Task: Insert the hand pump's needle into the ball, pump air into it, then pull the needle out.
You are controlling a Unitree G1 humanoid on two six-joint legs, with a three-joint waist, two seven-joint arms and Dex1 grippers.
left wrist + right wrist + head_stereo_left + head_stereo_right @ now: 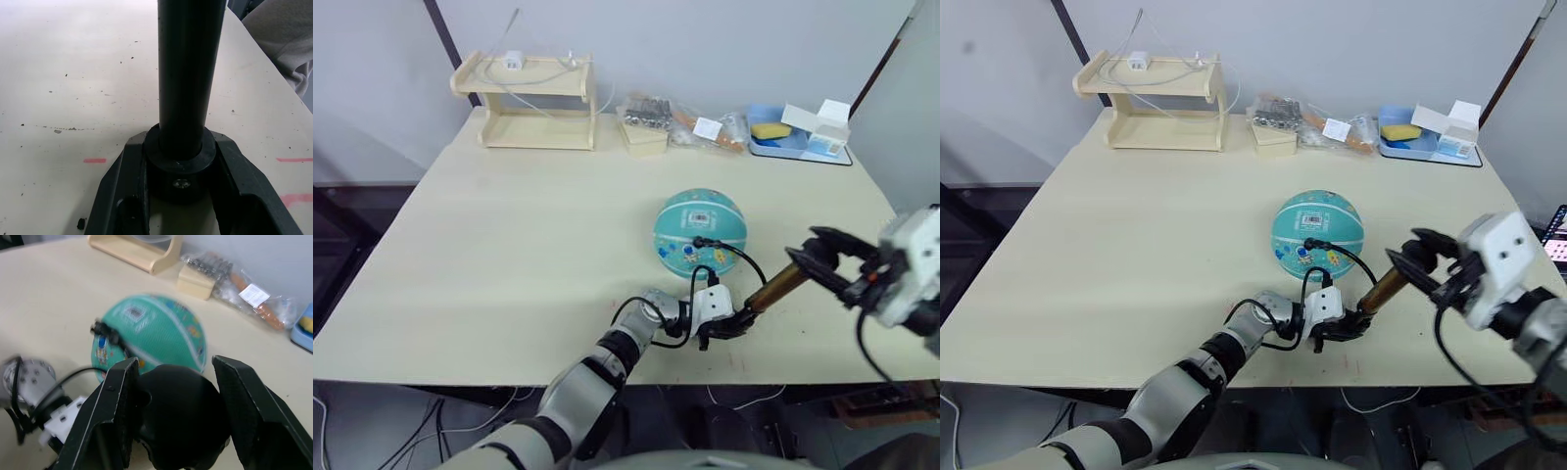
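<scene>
on the table (pixel 509 245), ball (pixel 700 230) with unreadable white label, left fingers (pixel 122 196) clamp hand pump (pixel 773 289) base, right fingers (pixel 112 416) straddle its handle

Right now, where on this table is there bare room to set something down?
The widest bare patch of the table lies left of the ball, in front of the wooden shelf. The back right edge is crowded with bags and a blue tray.

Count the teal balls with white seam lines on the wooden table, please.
1. The teal ball with white seam lines sits right of the table's centre, the black hose fitting at its near side.
</scene>
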